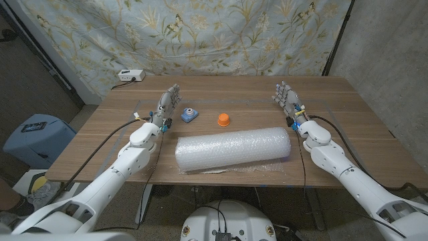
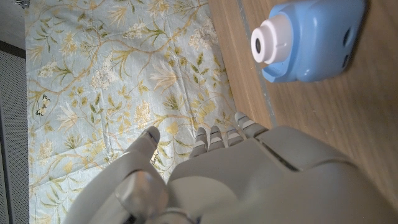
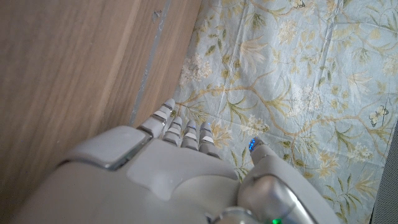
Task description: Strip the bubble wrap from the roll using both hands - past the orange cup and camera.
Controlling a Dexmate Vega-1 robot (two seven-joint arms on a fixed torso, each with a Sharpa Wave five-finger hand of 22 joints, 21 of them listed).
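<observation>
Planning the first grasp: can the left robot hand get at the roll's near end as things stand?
Probably yes: the left robot hand stands open just beyond the bubble wrap roll, with bare table between; the camera sits aside.

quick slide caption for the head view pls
Both hands, left and right, open on either side of the bubble wrap roll, with the camera and orange cup behind it.

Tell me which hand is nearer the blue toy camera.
Left. The left hand stands just beside the blue toy camera, on its left. The right hand is far across the table, beyond the orange cup.
</observation>
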